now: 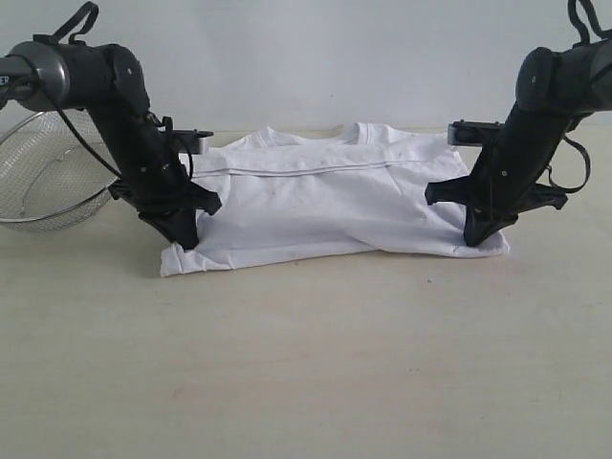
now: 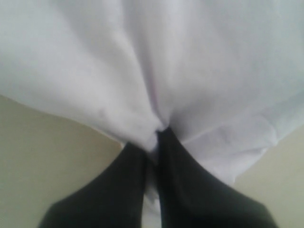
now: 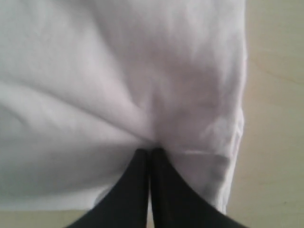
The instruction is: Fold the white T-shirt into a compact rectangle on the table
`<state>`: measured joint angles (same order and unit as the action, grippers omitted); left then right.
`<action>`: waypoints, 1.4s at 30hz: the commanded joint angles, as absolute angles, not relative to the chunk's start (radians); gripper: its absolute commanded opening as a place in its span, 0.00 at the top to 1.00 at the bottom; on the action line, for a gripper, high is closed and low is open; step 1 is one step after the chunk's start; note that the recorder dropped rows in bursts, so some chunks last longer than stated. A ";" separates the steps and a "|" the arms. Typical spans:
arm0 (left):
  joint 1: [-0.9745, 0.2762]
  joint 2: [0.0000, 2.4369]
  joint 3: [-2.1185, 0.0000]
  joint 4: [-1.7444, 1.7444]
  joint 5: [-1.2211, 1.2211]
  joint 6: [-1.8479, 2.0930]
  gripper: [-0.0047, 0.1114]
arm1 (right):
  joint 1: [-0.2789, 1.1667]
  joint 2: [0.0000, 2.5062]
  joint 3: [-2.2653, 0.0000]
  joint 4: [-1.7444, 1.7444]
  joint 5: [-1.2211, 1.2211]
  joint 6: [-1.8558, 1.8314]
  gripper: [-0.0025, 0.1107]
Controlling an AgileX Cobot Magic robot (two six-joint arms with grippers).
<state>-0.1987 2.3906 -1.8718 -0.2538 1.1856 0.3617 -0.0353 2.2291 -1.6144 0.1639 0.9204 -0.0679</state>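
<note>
Finding one: the white T-shirt [image 1: 325, 206] lies on the counter [image 1: 306, 382], spread wide and partly folded. One layer is doubled over the body. Its hem runs as a straight line across the far part of the shirt, and the neckline shows just beyond that line. The side facing up is plain white with soft creases.

Finding two: the left hand [image 1: 188, 237] stands at the shirt's near left corner, tips pointing down into the cloth. In the left wrist view its two dark fingers [image 2: 185, 185] are pressed together with a strip of white fabric caught between them, and the creases of the shirt run in towards the tips.

Finding three: the right hand [image 1: 476, 237] stands at the shirt's near right corner, also tips down. In the right wrist view its fingers [image 3: 128, 190] are closed tight against each other, pinching the shirt where the cloth gathers into folds.

Neither held corner is lifted clear of the counter.

Finding four: a wire basket [image 1: 48, 182] sits off the shirt's left side, behind the left arm and partly hidden by it
</note>
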 commanded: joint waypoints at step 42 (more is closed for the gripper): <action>-0.210 1.930 -1.216 -0.289 1.170 0.406 0.92 | -0.037 1.529 -1.082 0.252 0.978 -0.024 0.98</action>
<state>-0.2081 1.9395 -1.2185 -0.2356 1.1587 0.4108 -0.0353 1.5423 -1.0849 0.2418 0.9684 -0.0128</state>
